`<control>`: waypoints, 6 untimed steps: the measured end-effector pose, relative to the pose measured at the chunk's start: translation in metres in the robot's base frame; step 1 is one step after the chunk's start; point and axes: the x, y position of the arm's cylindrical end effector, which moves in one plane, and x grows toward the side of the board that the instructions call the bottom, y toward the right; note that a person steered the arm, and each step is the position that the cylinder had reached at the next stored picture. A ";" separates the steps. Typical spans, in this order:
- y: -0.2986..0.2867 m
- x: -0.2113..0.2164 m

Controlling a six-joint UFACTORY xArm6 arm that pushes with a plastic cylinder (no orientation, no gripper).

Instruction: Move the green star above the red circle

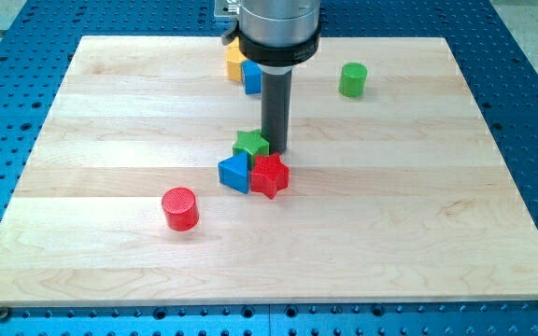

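The green star lies near the board's middle, touching a blue triangular block below it and a red star below right. The red circle stands apart, lower left of this cluster. My tip is down at the green star's right side, touching or nearly touching it, just above the red star.
A green cylinder stands at the upper right. A yellow block and a blue block sit at the view's top, partly hidden behind the arm. The wooden board rests on a blue perforated table.
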 end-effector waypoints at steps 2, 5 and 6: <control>-0.051 0.000; -0.180 0.013; -0.179 0.064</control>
